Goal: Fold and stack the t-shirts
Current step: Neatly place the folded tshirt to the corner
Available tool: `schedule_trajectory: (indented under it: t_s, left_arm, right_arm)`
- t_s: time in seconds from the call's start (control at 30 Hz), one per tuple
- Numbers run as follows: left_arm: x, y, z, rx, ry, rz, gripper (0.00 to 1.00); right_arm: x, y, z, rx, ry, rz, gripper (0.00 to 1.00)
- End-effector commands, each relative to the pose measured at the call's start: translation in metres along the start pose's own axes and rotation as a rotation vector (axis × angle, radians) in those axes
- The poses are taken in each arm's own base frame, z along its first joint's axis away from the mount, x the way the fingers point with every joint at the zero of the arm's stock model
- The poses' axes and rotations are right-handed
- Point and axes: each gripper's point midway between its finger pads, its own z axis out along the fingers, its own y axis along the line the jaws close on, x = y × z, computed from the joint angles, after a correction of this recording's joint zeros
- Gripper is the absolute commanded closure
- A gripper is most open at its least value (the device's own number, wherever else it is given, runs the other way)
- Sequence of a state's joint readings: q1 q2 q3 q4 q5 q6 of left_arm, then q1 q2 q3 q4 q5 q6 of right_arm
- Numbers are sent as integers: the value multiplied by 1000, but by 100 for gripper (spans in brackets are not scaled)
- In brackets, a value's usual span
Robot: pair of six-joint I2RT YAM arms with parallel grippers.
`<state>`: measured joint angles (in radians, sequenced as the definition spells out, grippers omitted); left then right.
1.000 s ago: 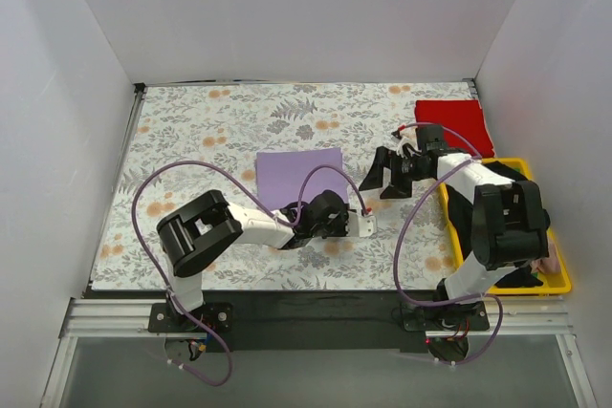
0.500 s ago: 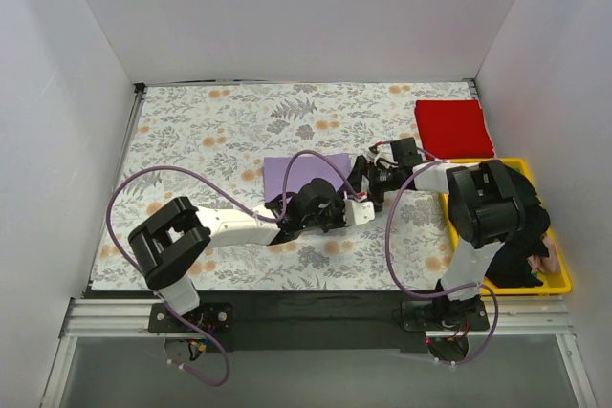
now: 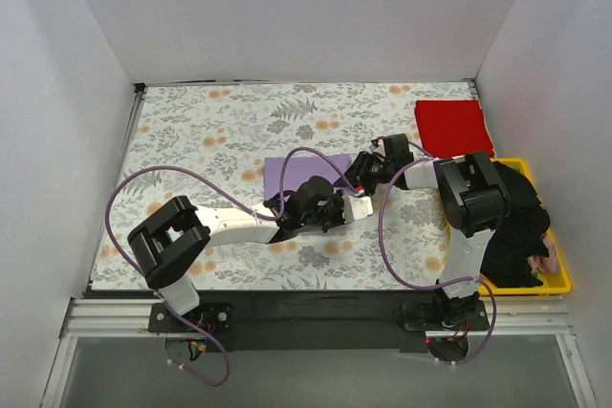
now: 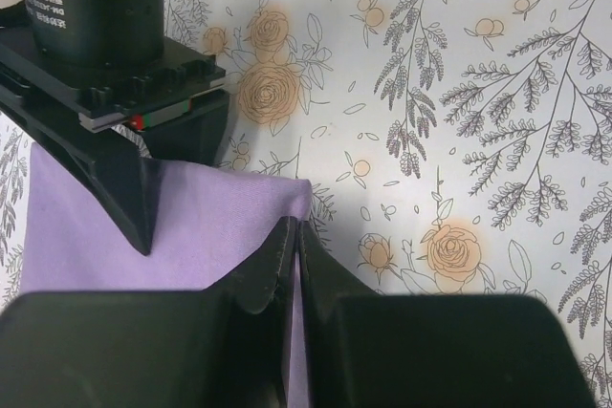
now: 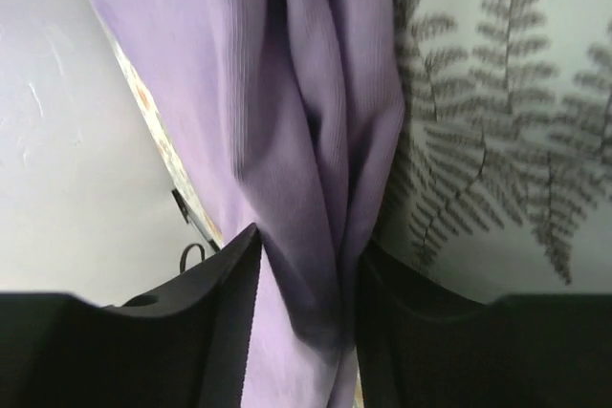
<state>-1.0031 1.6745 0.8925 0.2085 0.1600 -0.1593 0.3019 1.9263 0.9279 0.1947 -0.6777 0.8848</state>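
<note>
The lavender t-shirt (image 3: 301, 171) lies folded in the middle of the floral cloth. Its right edge (image 5: 316, 121) is bunched up between my right gripper's (image 5: 304, 279) fingers, which press on it from both sides. In the top view my right gripper (image 3: 362, 177) reaches in from the right. My left gripper (image 4: 295, 228) is shut, its tips lying over the shirt's near right corner (image 4: 277, 200); I cannot tell whether cloth is pinched in them. It shows in the top view as my left gripper (image 3: 355, 197). The red t-shirt (image 3: 452, 127) lies folded at the far right.
A yellow tray (image 3: 564, 285) at the right edge holds dark clothes (image 3: 516, 228). The grey-and-orange floral cloth (image 3: 201, 131) covers the table. White walls close in the left, far and right sides. Purple cables loop over both arms.
My right gripper swung left from beside the tray to the lavender shirt's right edge and closed on it. My left arm moved up to the shirt's near right corner.
</note>
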Motion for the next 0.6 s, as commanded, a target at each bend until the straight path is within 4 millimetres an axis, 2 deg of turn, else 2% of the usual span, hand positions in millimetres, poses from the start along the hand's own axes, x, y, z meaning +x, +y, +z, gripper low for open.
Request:
schedule_trajectory:
  t_s: [0.0,0.03,0.13,0.17,0.23,0.27,0.3,0.33,0.37,0.4,0.43,0.47,0.5,0.53,0.57]
  left_arm:
    - [-36,17,-12,-25,-92,-20,100]
    - [-36,18,-12,-27,-93,-24,100]
    - [-37,22,-13,-32,-96,-40,100]
    - [-35,23,-12,-33,-93,-45,100]
    - [-34,25,-13,-31,-81,-58,100]
    - [-34,28,-14,-38,-72,-64,95]
    - [-35,31,-18,-46,-69,-79,88]
    - [-39,33,-22,-39,-75,-112,74]
    - [-33,30,-26,-23,-49,-148,69]
    - [-34,41,-37,-38,-52,-185,64]
    - [-34,37,-42,-4,-50,-240,61]
    - [-25,35,-49,5,-9,-282,56]
    - [-17,41,-55,-8,8,-320,53]
    - [-17,43,-63,-12,9,-342,50]
    - [-5,43,-70,-20,47,-384,43]
  right_arm:
    - [-33,-3,16,36,-135,18,54]
    - [-35,2,19,27,-137,8,56]
    - [-35,6,26,30,-140,-8,70]
    - [-35,5,28,32,-139,-23,84]
    - [-37,10,28,29,-140,-66,99]
    - [-45,21,25,17,-158,-108,99]
    - [-52,21,22,42,-167,-178,99]
    - [-59,22,18,66,-169,-219,99]
    - [-55,13,12,144,-122,-219,99]
    - [-79,25,5,193,-170,-370,99]
    - [-88,29,0,224,-183,-428,99]
    - [-95,31,-7,258,-193,-490,99]
    - [-109,37,-17,315,-207,-596,99]
    - [-115,38,-22,348,-201,-652,99]
    - [-121,32,-21,388,-180,-686,99]
